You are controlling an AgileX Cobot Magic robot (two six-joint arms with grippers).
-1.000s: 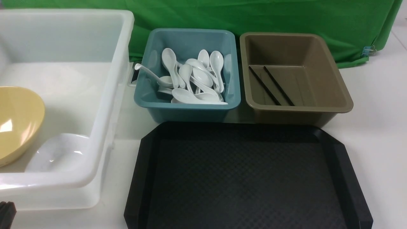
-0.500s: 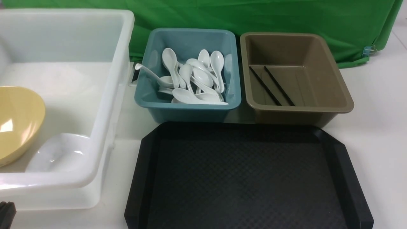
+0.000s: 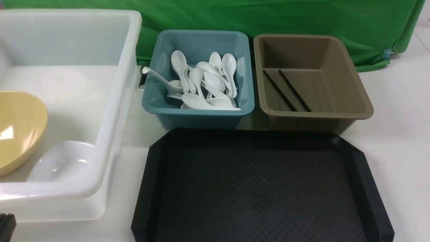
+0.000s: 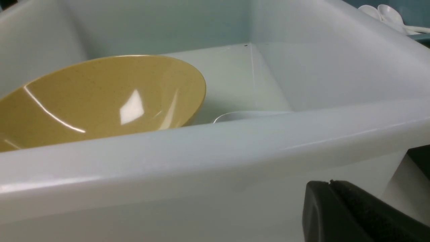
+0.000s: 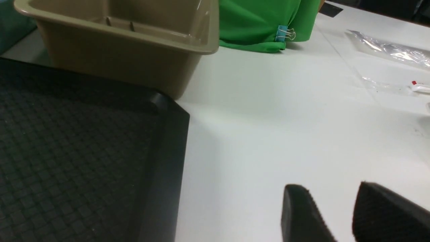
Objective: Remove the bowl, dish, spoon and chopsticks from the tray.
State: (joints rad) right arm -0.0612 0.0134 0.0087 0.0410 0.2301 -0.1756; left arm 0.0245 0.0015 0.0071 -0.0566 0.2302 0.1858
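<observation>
The black tray [image 3: 262, 188] lies bare in the front middle; its corner shows in the right wrist view [image 5: 84, 151]. The yellow bowl [image 3: 16, 129] leans in the white tub [image 3: 111, 111], also in the left wrist view [image 4: 100, 97], with a white dish [image 3: 62, 163] beside it. Several white spoons [image 3: 201, 84] fill the teal tub [image 3: 198, 116]; I cannot tell the task's spoon apart. The black chopsticks [image 3: 285, 90] lie in the brown tub [image 3: 319, 116]. My left gripper [image 4: 331, 183] is shut and empty, outside the white tub's near wall. My right gripper [image 5: 331, 190] is open and empty over the white table.
A green cloth [image 3: 268, 16] hangs behind the tubs, held by a blue binder clip [image 5: 284, 33]. A clear plastic bag [image 5: 389, 50] lies on the white table [image 3: 399, 134] to the far right.
</observation>
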